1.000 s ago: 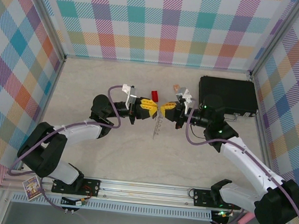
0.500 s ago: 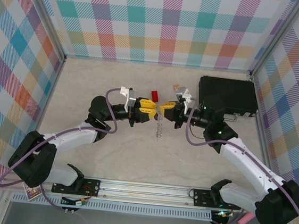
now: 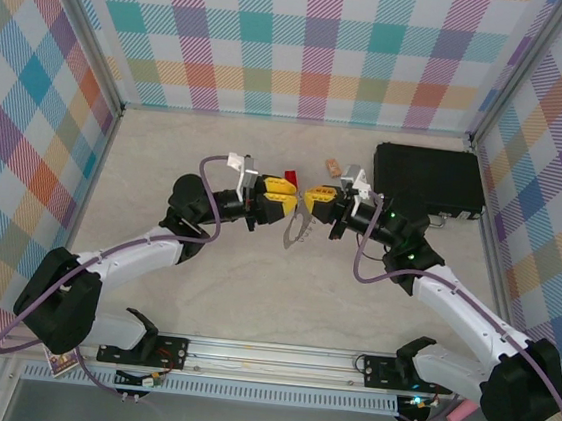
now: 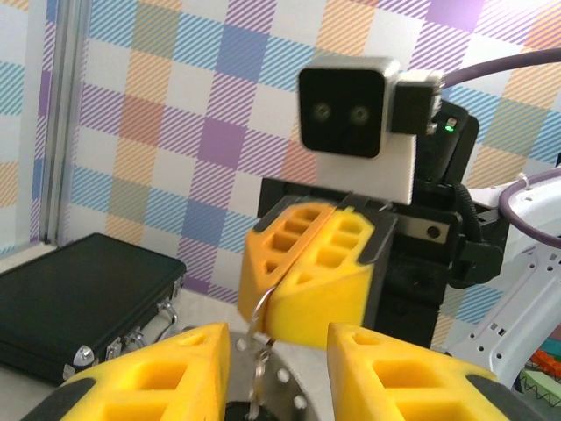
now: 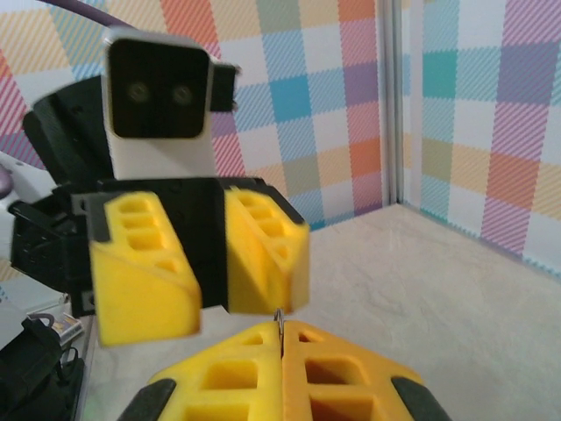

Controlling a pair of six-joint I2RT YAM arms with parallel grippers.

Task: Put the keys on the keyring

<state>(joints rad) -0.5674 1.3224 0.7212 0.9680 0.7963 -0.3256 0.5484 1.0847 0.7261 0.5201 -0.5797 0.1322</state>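
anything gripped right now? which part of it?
Right gripper is shut on the keyring, pinching its top edge, and the ring hangs below. Left gripper is open, gripping nothing.

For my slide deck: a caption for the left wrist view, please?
Left gripper, jaws apart, faces the right gripper pinching the keyring; black case at left.

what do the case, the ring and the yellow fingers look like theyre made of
Case: black, dull shell, probably plastic or leatherette; its shiny silver latch looks like metal.
Ring: thin, grey, glinting, likely metal, though too small to be sure.
Fingers: matte yellow plastic with hollow cells, possibly printed.
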